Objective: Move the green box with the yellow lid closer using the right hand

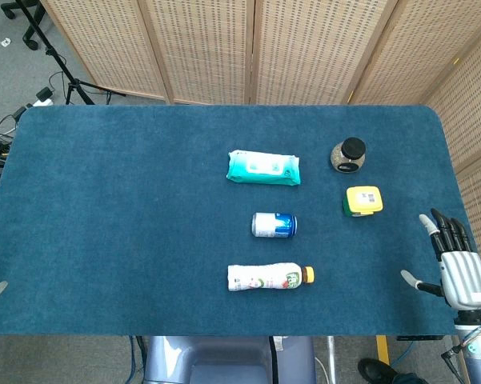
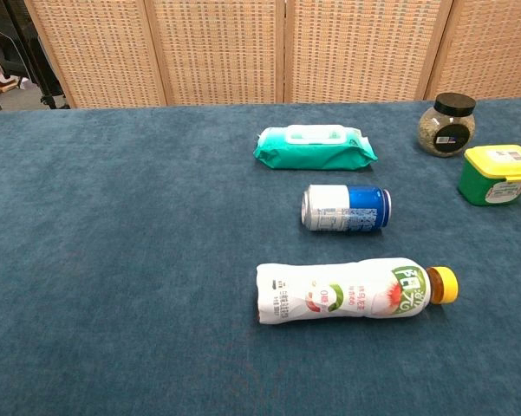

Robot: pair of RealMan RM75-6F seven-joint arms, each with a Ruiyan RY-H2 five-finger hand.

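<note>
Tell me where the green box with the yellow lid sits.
The green box sits on the table's right side, just in front of the black-lidded jar, beyond the right hand.

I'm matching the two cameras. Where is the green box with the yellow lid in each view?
Head view: green box right of centre, just in front of the black-lidded jar.
Chest view: green box at the right edge.
Shared landmark: that jar, directly behind it.

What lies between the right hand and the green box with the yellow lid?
Only bare blue tabletop, seen in the head view: the right hand is open near the table's edge, apart from the green box.
</note>
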